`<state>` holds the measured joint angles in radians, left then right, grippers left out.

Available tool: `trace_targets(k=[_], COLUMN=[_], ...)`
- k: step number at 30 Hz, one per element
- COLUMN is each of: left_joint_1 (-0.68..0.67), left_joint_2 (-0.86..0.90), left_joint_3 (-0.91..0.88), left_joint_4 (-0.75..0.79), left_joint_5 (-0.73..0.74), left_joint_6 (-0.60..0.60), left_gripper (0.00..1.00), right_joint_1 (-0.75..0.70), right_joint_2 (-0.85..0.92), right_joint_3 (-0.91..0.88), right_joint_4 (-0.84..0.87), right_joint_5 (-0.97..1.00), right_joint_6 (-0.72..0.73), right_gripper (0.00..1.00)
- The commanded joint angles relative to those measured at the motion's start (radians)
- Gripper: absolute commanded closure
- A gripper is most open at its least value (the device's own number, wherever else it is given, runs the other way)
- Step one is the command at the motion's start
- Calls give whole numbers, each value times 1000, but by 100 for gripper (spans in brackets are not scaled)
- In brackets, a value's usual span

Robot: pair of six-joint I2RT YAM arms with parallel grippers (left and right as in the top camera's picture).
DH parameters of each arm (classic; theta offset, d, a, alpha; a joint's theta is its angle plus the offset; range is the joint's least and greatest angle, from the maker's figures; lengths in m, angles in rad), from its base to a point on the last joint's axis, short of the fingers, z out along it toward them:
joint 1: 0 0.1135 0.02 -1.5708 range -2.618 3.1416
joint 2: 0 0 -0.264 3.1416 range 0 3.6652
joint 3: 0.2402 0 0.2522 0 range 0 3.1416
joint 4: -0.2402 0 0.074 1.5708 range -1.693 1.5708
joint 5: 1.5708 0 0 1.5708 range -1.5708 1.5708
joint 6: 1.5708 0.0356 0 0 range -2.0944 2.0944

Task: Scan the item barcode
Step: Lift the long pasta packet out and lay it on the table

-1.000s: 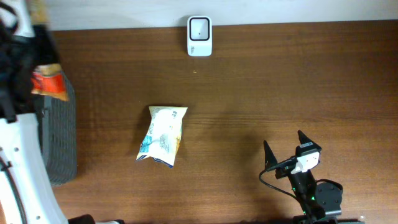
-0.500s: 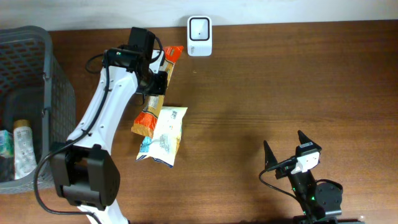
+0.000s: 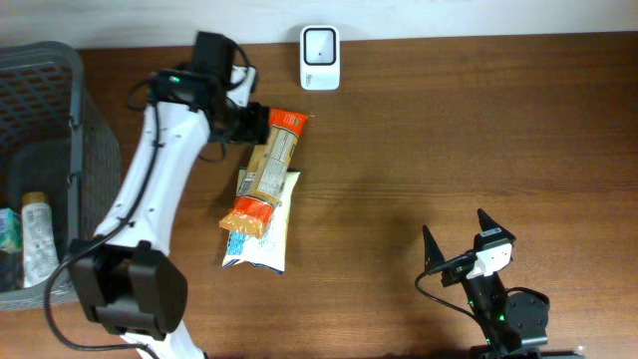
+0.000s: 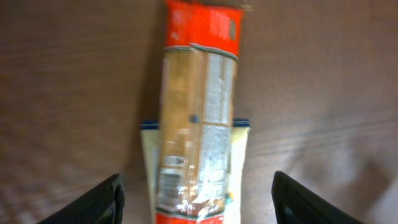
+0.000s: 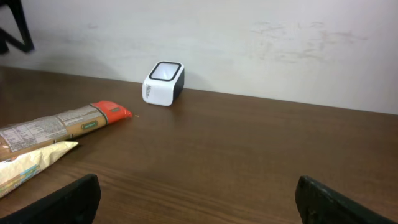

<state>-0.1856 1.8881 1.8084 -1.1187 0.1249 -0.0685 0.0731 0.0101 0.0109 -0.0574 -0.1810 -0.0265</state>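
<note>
Dark brown wood-grain counter (image 3: 449,150) w/ a plain white wall (image 5: 249,37) running along its back edge. A small white box scanner w/ a dark window (image 3: 320,58) sits at that back edge, approx mid-counter. A grey mesh basket (image 3: 78,150) stands at the far left. Inside it a pale bottle (image 3: 38,239) lies on its side; the other bits in there are too cut off to tell.

The long orange-and-tan snack packet (image 3: 267,170) lies flat & slanted, in front of the scanner & a bit left, printed panels facing up. Its lower part rests across a white, blue & yellow pouch (image 3: 261,239). Its upper orange end is on the wood, near the scanner but apart from it.

The left pincer (image 4: 198,186) hangs above the packet, jaws spread wide, one finger either side w/ a clear gap to the wrapper: gripping nothing, touching nothing. The right pincer (image 3: 454,223) sits at the front right of the counter, well apart from packet, pouch & scanner. Its jaws are fully splayed & empty, pointed twd the back wall.
</note>
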Motion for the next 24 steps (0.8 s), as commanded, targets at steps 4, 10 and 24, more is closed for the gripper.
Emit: trace_targets(k=[4,10,24], left_joint_1=[154,190,211], left_joint_2=[-112,-116,-314], left_joint_3=[136,106,-57], left_joint_4=[-126,-151,-180], left_joint_5=[6,-43,26], left_joint_6=[40,58,72], left_gripper=[26,28,30], right_joint_1=[5,5,5], right_joint_2=[-4,-4,-4], right_joint_3=[-5,-5,-5], right_joint_4=[-6,-7,-6], right_joint_5=[13,13,12], right_joint_6=[5,5,5], right_gripper=[1,1,1])
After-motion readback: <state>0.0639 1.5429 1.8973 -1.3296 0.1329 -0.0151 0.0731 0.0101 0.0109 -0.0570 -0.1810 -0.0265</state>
